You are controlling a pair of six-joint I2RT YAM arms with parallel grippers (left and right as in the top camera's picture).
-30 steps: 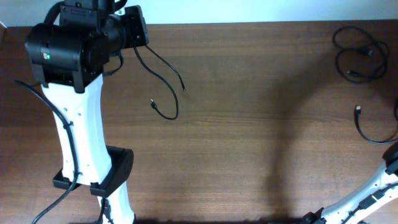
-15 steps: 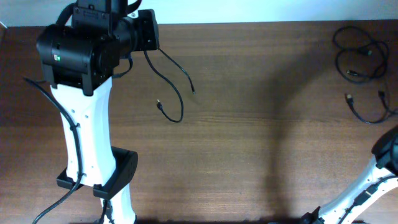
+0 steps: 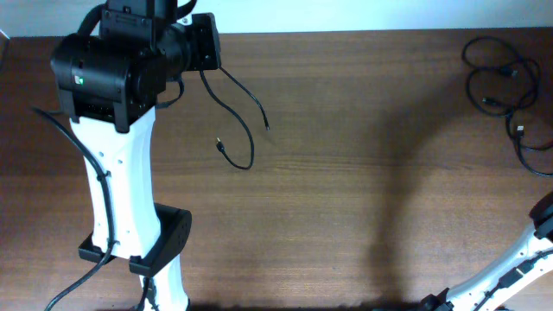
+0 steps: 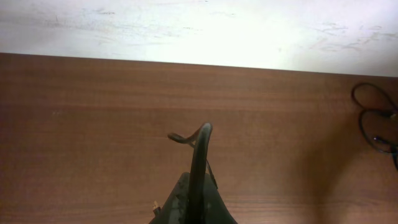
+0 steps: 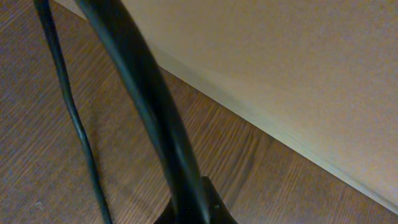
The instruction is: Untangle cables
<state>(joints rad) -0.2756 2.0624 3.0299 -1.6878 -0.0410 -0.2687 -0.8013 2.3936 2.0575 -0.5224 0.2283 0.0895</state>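
When viewed from overhead, shows left gripper (image 3: 203, 56) pinching loose cable (image 3: 240, 130), draped right of jaws; tangled heap (image 3: 501, 78) far right, nearer right arm (image 3: 527, 250). From left wrist, confirms jaws clamped, cable axis straight ahead. From right wrist, shows black strand (image 5: 149, 106) rising from right gripper (image 5: 193, 210); cannot tell whether pinched.

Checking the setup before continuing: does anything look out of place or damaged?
Nothing looks damaged or spilled. The tangled cables crowd the table's far right corner, one stray cable trailing out of the overhead view; a separate cable hangs from the left gripper.
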